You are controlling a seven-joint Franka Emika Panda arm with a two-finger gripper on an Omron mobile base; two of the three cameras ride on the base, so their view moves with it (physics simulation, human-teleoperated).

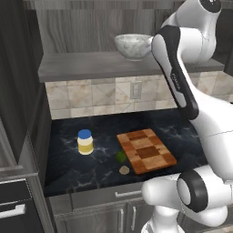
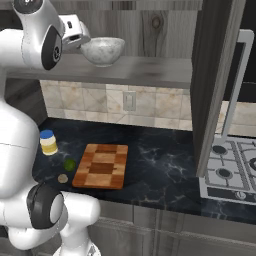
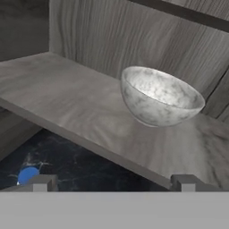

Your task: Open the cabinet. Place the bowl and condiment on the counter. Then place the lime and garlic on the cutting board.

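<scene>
The bowl is seen straight ahead of the gripper, a little to its right and farther in, resting upright on the grey shelf of the opened cabinet; nothing is seen inside it. The fingertips are spread wide with nothing between them, short of the shelf's near edge. A forward reach is judged to be called for. On the counter below, the condiment stands left of the cutting board, with the lime and garlic just beside the board's near-left edge, not yet on it.
</scene>
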